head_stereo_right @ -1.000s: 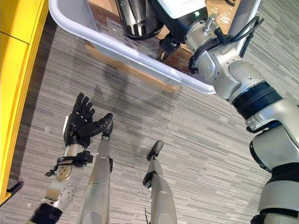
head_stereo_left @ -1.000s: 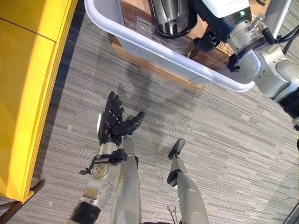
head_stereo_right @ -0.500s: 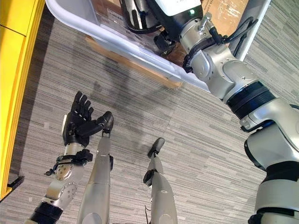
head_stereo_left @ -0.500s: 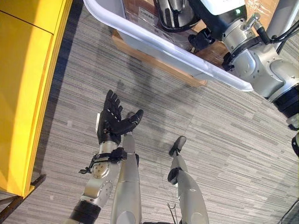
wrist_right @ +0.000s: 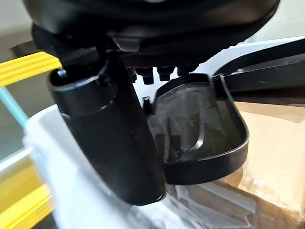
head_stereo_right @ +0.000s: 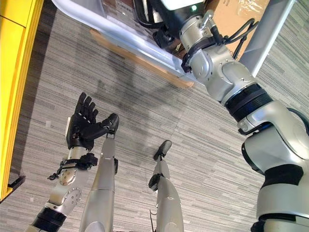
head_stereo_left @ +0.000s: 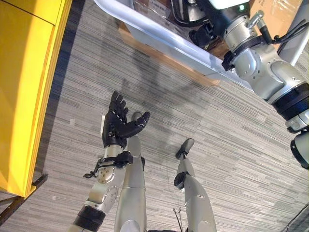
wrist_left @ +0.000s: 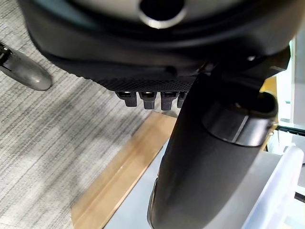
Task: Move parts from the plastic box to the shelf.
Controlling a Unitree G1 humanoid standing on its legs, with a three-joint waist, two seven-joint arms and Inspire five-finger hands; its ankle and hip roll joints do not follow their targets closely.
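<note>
right wrist view: right hand (wrist_right: 114, 138) open at black part (wrist_right: 200, 129) in plastic box (head_stereo_left: 169, 41); left hand (head_stereo_left: 118, 126) open wide; no legible writing.

Glossy black plastic part (wrist_right: 200, 129) in translucent smooth plastic box (head_stereo_left: 164, 41); matt brown cardboard (wrist_right: 276, 157) beneath

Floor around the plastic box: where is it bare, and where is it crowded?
Bare carpet lies between the yellow shelf and the open left hand, up to the plastic box. Inside the box it is crowded: the right hand meets a dark part.

Grey striped carpet floor (head_stereo_left: 231, 140), yellow cabinet (head_stereo_left: 24, 87) at the left.
</note>
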